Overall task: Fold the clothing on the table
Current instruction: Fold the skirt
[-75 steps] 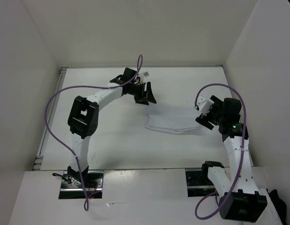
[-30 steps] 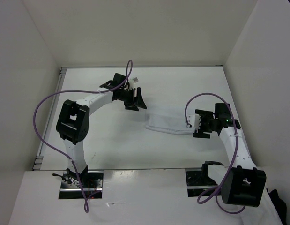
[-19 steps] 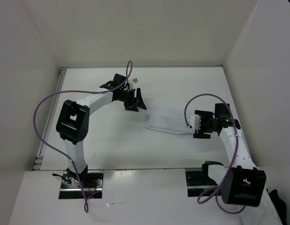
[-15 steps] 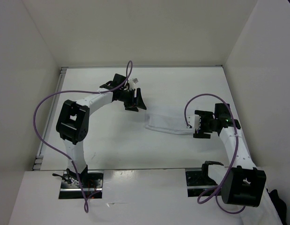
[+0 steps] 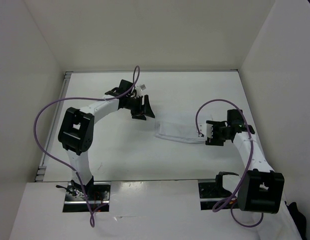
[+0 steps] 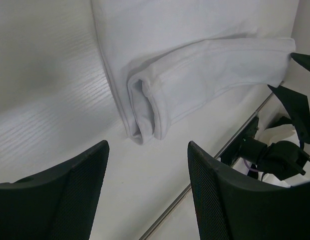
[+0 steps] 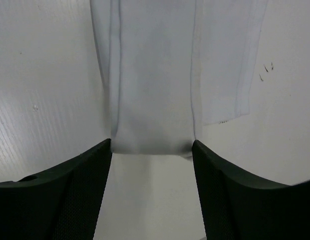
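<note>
The clothing lies as a folded white strip on the table, right of centre. My left gripper hovers open just beyond its far left end. In the left wrist view the rolled left end of the clothing lies ahead of the open left gripper, with bare table between the fingers. My right gripper sits at the strip's right end. Seen from the right wrist, the clothing ends level with the right gripper, and the open fingertips flank its two side edges.
White walls close in the table on three sides. A metal rail runs along the left edge. A dark garment shows at the lower right, off the table. The right arm appears in the left wrist view.
My right arm swung down to the clothing's right end, and its jaws have narrowed a little over the last half second. The left arm drifted slightly left.
</note>
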Robot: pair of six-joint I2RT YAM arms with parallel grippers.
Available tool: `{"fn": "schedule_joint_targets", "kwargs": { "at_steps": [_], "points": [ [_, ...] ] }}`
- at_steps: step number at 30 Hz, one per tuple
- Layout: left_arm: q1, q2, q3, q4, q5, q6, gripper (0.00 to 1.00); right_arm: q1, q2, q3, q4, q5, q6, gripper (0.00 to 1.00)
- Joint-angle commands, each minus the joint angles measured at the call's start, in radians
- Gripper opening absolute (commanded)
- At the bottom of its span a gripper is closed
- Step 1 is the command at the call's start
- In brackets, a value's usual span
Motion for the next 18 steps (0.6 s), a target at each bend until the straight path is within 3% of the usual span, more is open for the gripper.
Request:
{"fn": "schedule_joint_targets", "kwargs": {
  "at_steps": [1, 2, 6, 7, 13, 18],
  "points": [
    [0.012, -0.059, -0.014, 0.001, 0.004, 0.023, 0.71, 0.01, 0.016, -0.009, 0.042, -0.03, -0.006, 0.69],
    [0.012, -0.059, -0.014, 0.001, 0.004, 0.023, 0.71, 0.01, 0.016, 0.0, 0.042, -0.03, -0.006, 0.64],
    [0.012, -0.059, -0.014, 0.001, 0.004, 0.023, 0.71, 0.01, 0.016, 0.019, 0.061, -0.039, 0.029, 0.18],
    [0.012, -0.059, -0.014, 0.001, 0.004, 0.023, 0.71, 0.01, 0.016, 0.031, 0.061, -0.04, 0.06, 0.14],
    [0.012, -0.05, -0.014, 0.001, 0.004, 0.023, 0.73, 0.01, 0.059, 0.124, 0.081, -0.108, 0.259, 0.01],
    [0.012, -0.041, -0.014, 0.001, 0.013, 0.023, 0.73, 0.01, 0.261, 0.27, 0.058, -0.127, 0.482, 0.01]
  ]
}}
